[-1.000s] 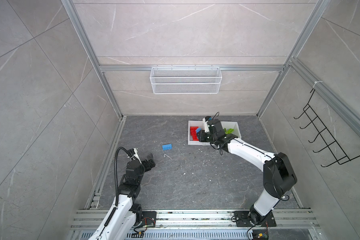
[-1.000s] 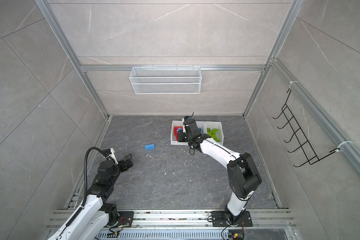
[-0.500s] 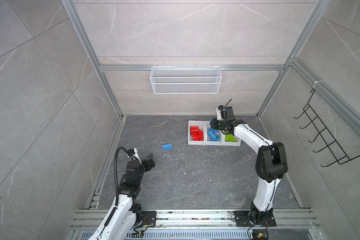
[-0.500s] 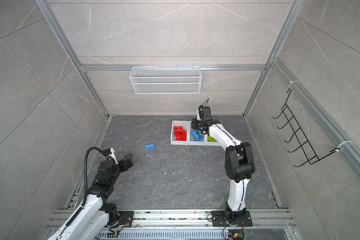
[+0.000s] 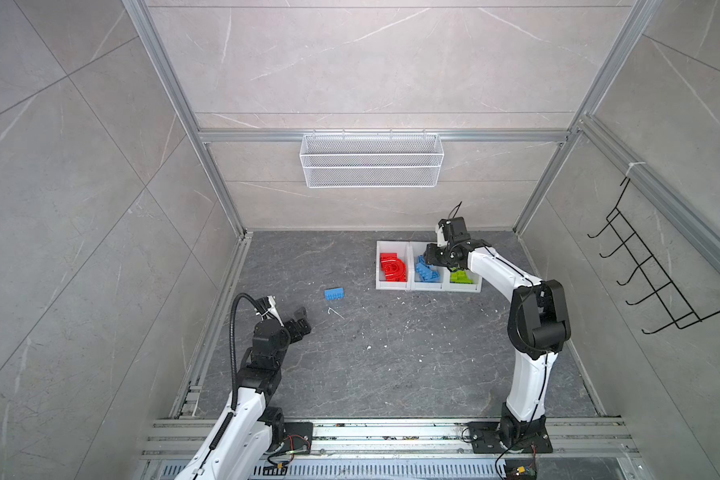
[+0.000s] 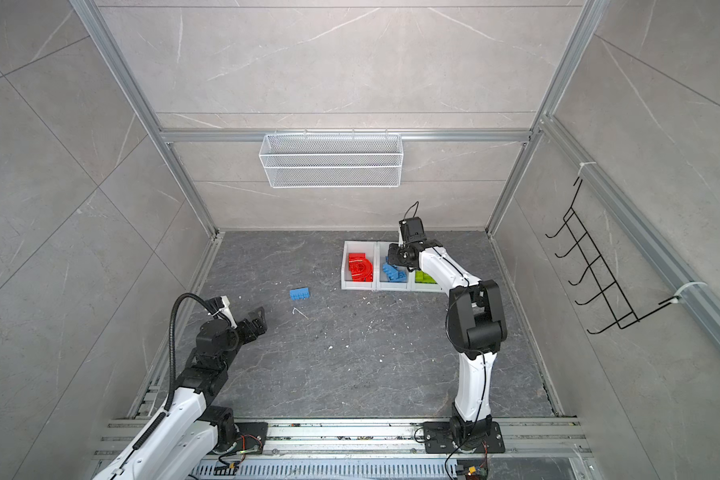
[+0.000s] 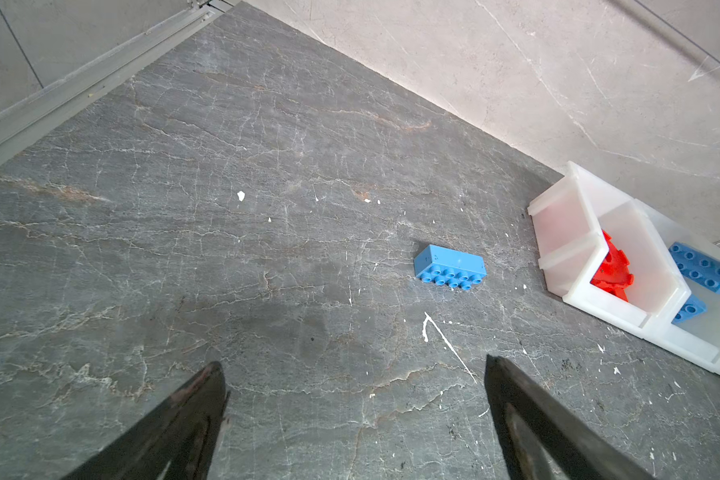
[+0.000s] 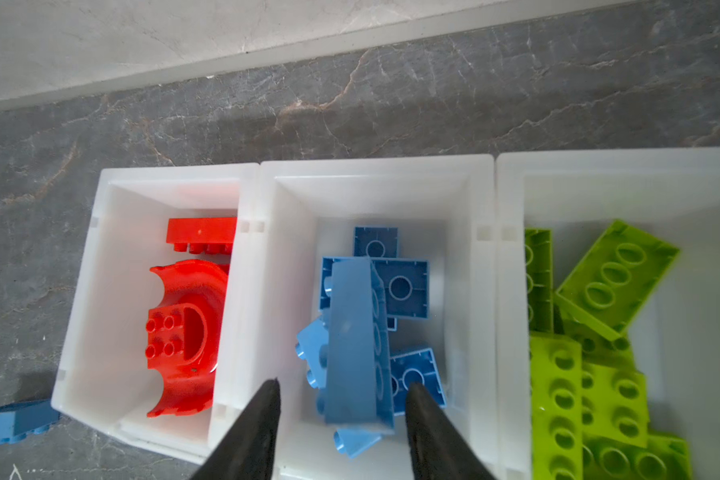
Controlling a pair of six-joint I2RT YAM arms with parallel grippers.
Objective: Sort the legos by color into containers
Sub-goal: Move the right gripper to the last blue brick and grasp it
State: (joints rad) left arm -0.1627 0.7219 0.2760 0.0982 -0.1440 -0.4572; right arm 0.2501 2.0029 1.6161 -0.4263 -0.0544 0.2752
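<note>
Containers are sitting near the back wall in both top views, one blue lego lying apart on the floor. Left wrist: left gripper is gaping, empty. Right wrist: right gripper is standing parted, clear of the long blue brick in the middle container.

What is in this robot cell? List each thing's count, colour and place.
White plastic bins: three, white, joined in a row near the back wall.
Loose blue studded brick: one, blue, grey floor, apart from bins.
Red studded bricks and arch: at least two, red, end bin nearest that brick.
Blue studded bricks: several, blue, middle bin.
Lime green studded bricks: several, green, other end bin.
Wire mesh basket: one, white, back wall.
Wire hook rack: one, black, side wall.
Left gripper: one, black, open, empty.
Right gripper: one, black, open over the middle bin.
</note>
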